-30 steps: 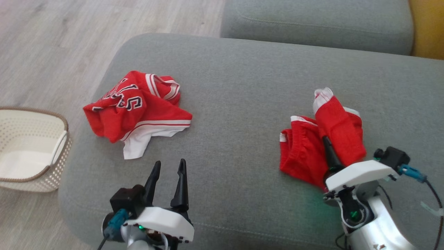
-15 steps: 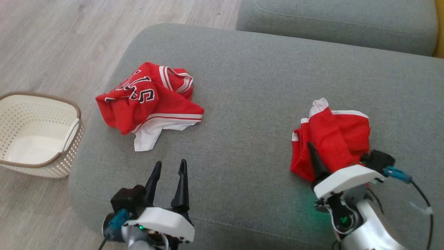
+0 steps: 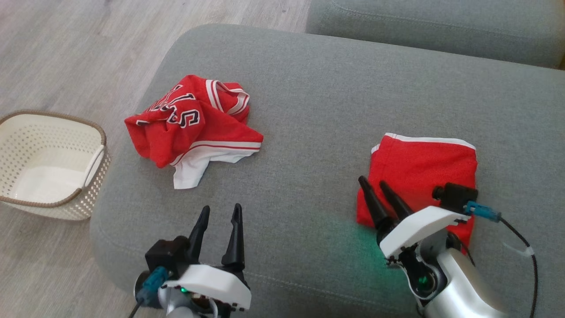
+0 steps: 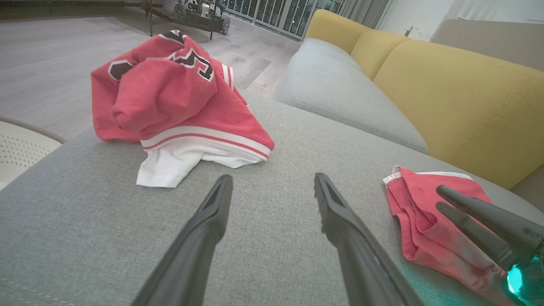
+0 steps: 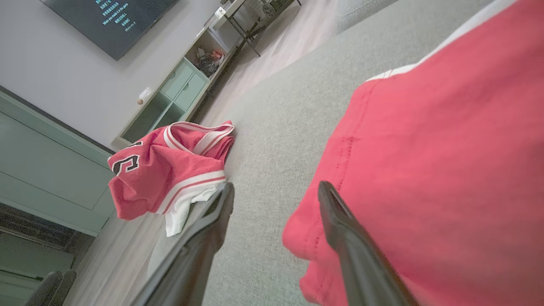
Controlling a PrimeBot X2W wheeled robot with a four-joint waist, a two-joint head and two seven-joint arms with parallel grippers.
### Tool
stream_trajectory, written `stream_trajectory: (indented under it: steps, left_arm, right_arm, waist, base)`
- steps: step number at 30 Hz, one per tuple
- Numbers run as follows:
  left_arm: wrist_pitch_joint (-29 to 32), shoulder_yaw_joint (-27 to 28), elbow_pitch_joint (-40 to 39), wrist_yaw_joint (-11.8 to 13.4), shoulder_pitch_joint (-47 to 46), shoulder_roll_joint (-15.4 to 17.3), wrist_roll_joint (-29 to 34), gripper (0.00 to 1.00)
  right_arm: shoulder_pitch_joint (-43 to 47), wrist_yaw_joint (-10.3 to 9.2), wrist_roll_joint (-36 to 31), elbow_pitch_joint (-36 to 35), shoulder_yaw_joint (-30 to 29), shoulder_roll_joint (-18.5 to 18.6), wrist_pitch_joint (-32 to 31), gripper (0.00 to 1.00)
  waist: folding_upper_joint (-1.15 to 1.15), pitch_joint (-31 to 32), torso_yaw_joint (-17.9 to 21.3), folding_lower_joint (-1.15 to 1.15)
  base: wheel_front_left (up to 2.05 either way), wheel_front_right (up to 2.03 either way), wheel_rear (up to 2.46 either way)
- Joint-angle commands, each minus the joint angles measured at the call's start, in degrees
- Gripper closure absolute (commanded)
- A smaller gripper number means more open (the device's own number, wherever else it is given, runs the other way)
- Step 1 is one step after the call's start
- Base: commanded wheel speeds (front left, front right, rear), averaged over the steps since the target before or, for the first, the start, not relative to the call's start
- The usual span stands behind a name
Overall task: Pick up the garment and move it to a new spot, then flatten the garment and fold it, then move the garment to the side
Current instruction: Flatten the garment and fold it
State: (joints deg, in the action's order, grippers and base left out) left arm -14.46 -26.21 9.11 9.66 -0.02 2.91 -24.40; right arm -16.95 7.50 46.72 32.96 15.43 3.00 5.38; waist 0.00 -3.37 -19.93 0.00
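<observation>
The garment (image 3: pixel 423 163) is red with white trim and lies folded flat on the right of the grey sofa seat (image 3: pixel 309 88). My right gripper (image 3: pixel 372 181) stands open at the garment's near left corner, holding nothing. In the right wrist view one finger (image 5: pixel 352 238) lies over the red garment (image 5: pixel 425 170) and the other over bare seat. My left gripper (image 3: pixel 222 206) is open and empty near the front edge. The left wrist view has my left gripper (image 4: pixel 273 177) over bare cushion, with the garment (image 4: pixel 416 212) and my right gripper (image 4: pixel 440 197) at the right.
A crumpled red jersey (image 3: pixel 190 123) with black-and-white lettering lies on the seat's left part. A cream perforated basket (image 3: pixel 57 115) stands on the wooden floor to the left. Another grey cushion (image 3: pixel 419 26) lies behind, and a yellow sofa back (image 4: pixel 446 85) rises beyond it.
My right gripper has opened and let go of the garment, which has dropped from a raised bunch to a flat fold. The head camera has shifted; the left arm is still.
</observation>
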Motion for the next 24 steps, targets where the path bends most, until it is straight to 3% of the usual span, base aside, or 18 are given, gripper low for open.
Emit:
stream_trajectory:
  steps: [1,11,17,24]
  left_arm:
    - [-0.54,1.41,-1.98,0.57,-2.00,-0.03,-0.33,0.00]
    - [-0.54,1.49,-1.88,0.66,-1.81,-0.03,-0.33,0.00]
    - [-0.54,2.62,-1.70,0.19,-1.45,-0.03,0.42,0.00]
    - [-0.54,4.29,-2.95,-0.34,-1.55,-0.03,1.29,0.00]
  right_arm:
    - [-0.73,-0.01,-0.34,-1.81,1.43,-0.13,-0.35,0.00]
    - [-0.37,-0.01,-0.78,2.78,1.24,-0.13,-3.66,0.00]
    - [-0.78,-0.01,-0.42,-1.22,1.61,-0.13,-1.75,0.00]
    - [1.05,-0.01,-9.99,-9.25,-1.39,3.49,1.60,0.00]
  waist:
    - [0.00,-0.03,-0.04,0.00]
    - [0.00,0.39,0.35,0.00]
    - [0.00,1.98,3.05,0.00]
    - [0.00,3.78,7.22,0.00]
  base:
    - [0.00,0.00,0.00]
    - [0.00,0.00,0.00]
    - [0.00,0.00,0.00]
    - [0.00,0.00,0.00]
